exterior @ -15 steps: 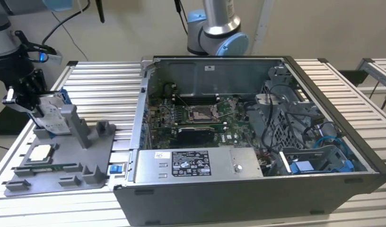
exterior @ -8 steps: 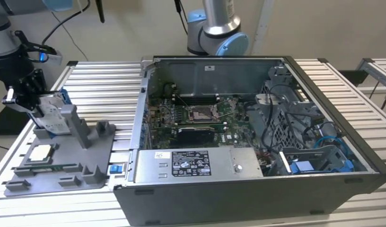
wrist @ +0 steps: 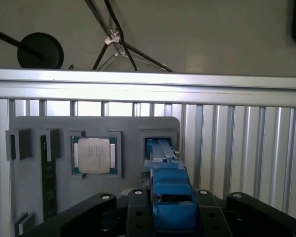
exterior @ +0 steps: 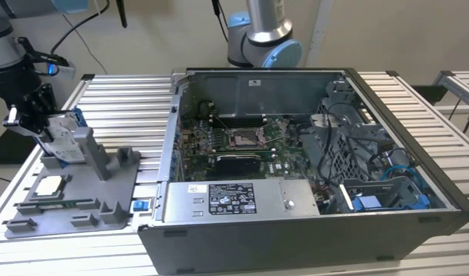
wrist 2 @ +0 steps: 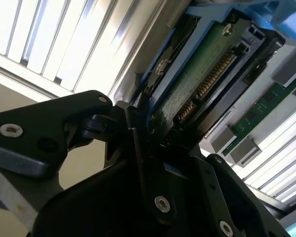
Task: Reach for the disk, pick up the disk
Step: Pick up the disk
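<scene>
At the exterior view's left, the disk (exterior: 64,141) is a silver-grey drive with a white label in a blue frame. It stands on edge against the upright post of the grey fixture plate (exterior: 104,198). My gripper (exterior: 44,127) comes down on it from above and is shut on its upper end. In the first wrist view the disk's blue frame (wrist: 170,195) runs from between the fingers (wrist: 138,202) to the slot in the plate (wrist: 128,128). The second wrist view shows the disk's green circuit-board side (wrist 2: 202,84) clamped by a black finger (wrist 2: 143,163).
A square silver CPU chip (exterior: 49,185) (wrist: 94,155) and a memory stick (wrist: 48,182) lie in recesses of the plate. The open computer case (exterior: 296,172) stands close on the exterior view's right. A second arm's base (exterior: 261,46) rises behind it. Everything rests on a slatted metal table (exterior: 119,98).
</scene>
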`<state>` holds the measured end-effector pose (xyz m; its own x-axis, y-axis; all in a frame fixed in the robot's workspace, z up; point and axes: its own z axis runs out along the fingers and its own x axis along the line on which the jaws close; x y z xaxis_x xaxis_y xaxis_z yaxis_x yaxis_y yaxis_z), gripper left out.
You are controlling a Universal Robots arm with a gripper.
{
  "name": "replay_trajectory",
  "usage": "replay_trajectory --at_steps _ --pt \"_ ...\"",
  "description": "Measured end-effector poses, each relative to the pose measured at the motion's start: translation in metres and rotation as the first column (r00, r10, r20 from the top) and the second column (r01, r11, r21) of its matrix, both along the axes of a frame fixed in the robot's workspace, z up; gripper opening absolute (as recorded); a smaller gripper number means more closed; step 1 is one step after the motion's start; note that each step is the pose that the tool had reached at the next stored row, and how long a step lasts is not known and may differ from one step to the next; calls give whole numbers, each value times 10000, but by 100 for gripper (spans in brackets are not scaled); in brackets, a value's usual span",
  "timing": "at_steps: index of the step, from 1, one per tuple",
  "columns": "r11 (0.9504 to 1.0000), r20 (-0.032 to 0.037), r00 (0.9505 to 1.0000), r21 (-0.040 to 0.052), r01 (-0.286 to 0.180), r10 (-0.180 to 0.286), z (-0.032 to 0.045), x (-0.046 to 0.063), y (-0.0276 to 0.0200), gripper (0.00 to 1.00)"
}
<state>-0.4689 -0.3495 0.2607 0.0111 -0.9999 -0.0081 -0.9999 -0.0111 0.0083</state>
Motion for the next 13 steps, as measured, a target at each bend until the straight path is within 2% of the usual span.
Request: replay_trajectory --at_steps 13 --pt "10000 -1 10000 -9 0 0 15 0 0 0"
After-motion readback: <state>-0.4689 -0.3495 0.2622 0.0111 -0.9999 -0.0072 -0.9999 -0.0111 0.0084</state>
